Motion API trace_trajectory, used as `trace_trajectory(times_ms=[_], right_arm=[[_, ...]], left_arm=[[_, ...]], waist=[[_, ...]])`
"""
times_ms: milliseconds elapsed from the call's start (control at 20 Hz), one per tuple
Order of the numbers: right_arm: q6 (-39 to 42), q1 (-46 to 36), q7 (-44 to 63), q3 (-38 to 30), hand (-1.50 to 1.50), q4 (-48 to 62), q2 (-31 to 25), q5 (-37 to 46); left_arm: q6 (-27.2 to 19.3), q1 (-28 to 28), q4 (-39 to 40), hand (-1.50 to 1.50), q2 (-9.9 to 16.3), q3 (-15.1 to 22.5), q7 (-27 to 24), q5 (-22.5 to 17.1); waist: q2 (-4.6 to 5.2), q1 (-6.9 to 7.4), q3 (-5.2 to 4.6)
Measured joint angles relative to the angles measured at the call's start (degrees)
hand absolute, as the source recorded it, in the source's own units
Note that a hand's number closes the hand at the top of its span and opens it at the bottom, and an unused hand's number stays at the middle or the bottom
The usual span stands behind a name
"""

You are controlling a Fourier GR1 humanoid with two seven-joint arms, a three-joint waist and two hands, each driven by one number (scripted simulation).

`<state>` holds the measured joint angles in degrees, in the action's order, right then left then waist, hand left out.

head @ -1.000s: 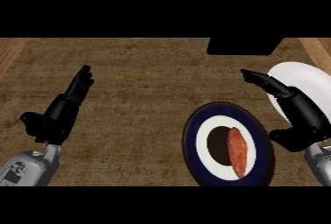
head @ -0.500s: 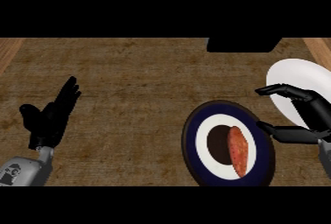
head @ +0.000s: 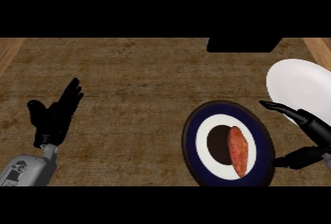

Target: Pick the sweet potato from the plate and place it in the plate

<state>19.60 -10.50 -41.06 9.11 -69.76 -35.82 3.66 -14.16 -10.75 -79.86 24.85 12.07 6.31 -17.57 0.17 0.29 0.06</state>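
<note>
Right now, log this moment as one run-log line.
sweet potato: on dark-rimmed plate | white plate: bare | right robot hand: open beside dark-rimmed plate, holds nothing | left robot hand: open, resting

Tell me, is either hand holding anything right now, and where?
Nothing is held. The sweet potato lies on the dark plate; the right hand is open beside it, the left hand open at left.

My right hand point(head: 309, 131) has come down from the white plate point(head: 302, 89) toward five o'clock and opened beside the dark plate point(head: 194, 148). My left hand point(head: 55, 116) has dropped toward seven o'clock, its fingers still slanting up and to the right.
</note>
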Motion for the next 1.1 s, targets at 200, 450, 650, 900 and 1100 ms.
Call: trace_trajectory(times_ms=[200, 450, 650, 900, 1100], right_arm=[[0.4, 0.4, 0.9, 0.2, -1.5, -2.0, -2.0, 4.3], [1.6, 0.8, 6.6, 1.2, -1.5, -7.5, -2.3, 8.3], [3.5, 1.0, 11.3, 3.1, -1.5, -10.8, -2.9, 12.0], [2.8, 1.4, 16.5, 5.3, -1.5, -14.7, -2.4, 18.7], [3.1, -0.3, 21.1, 7.2, -1.5, -15.3, -0.7, 23.9]], left_arm=[[1.0, 1.4, -0.8, 0.0, -0.3, -0.9, -0.2, 0.8], [2.7, 0.7, 1.0, 0.0, -1.1, -2.8, -0.3, 1.5], [3.4, -0.5, 2.4, 0.0, -1.5, -3.9, -0.1, 2.2], [3.4, 0.3, 1.3, 0.0, -2.8, -4.2, 0.4, 3.4], [5.1, 0.1, 2.1, 0.0, -2.4, -5.8, 0.4, 3.4]], waist=[[-0.15, -0.17, -0.04], [-0.22, -0.34, -0.08], [-0.22, -0.45, -0.09], [-0.25, -0.36, -0.08], [-0.19, -0.21, -0.07]])
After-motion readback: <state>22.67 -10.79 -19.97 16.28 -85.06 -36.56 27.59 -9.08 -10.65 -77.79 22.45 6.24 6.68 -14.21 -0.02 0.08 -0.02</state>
